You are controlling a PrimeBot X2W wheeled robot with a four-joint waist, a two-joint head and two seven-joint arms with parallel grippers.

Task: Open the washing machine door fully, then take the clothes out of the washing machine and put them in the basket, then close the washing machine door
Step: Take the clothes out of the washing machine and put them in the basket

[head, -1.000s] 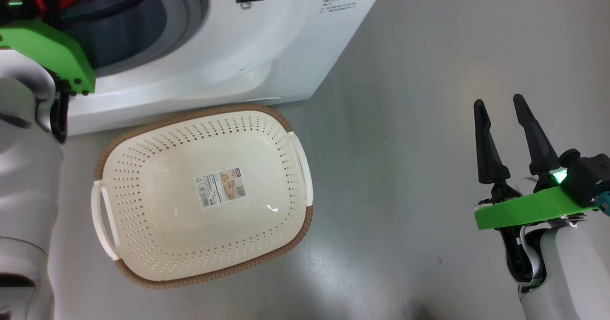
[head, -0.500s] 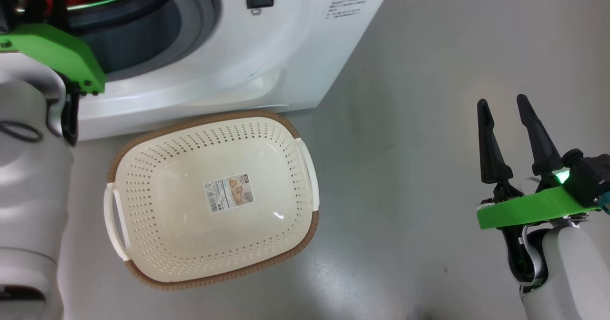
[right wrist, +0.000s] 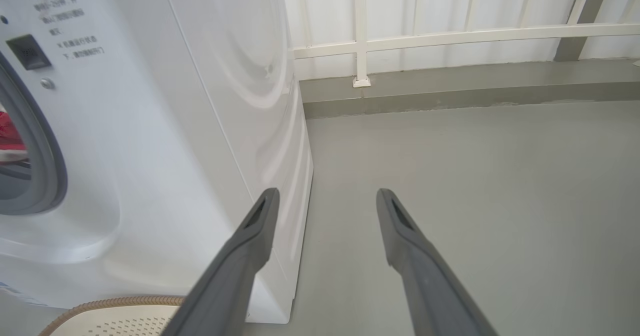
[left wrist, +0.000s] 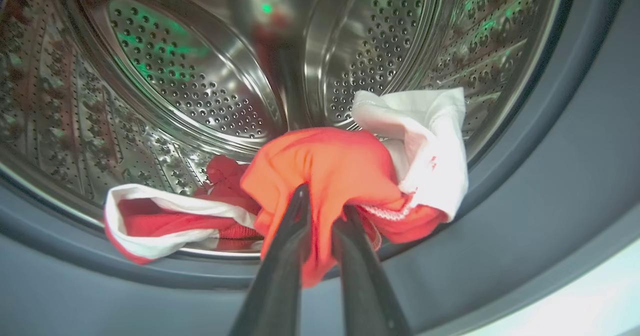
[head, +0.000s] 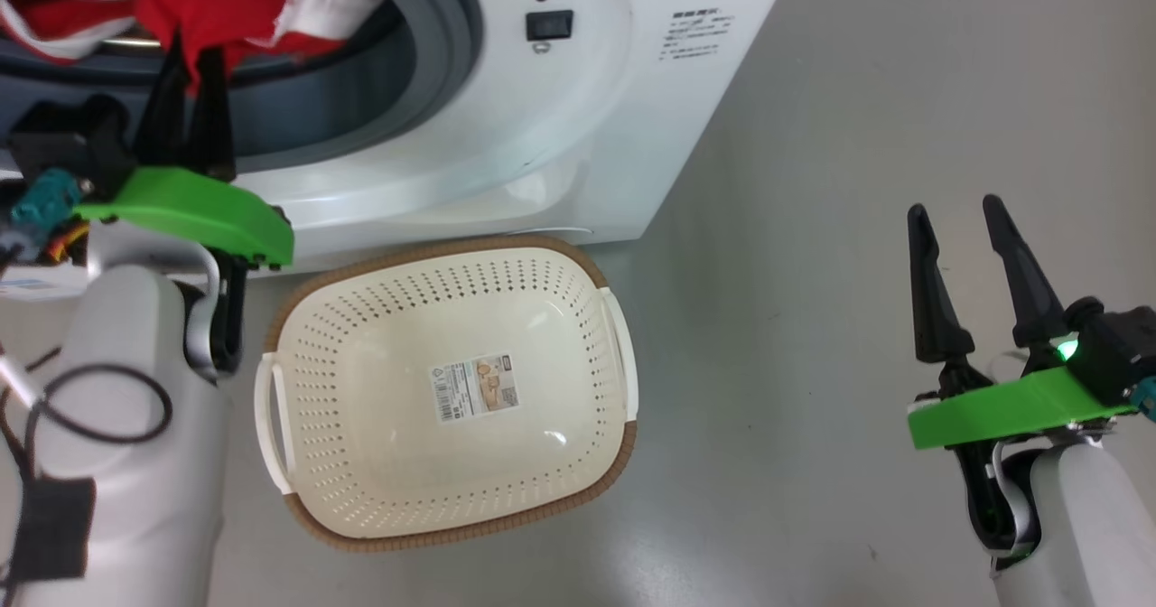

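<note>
Red clothes pinched between left gripper fingers at washing machine drum mouth; right gripper fingers spread, holding nothing, over floor, apart from basket.

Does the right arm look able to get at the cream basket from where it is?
Probably yes. The right pincer hangs open over bare floor beside the basket, nothing standing between them. The left pincer is shut on the red clothes at the washing machine mouth, off the path.
</note>
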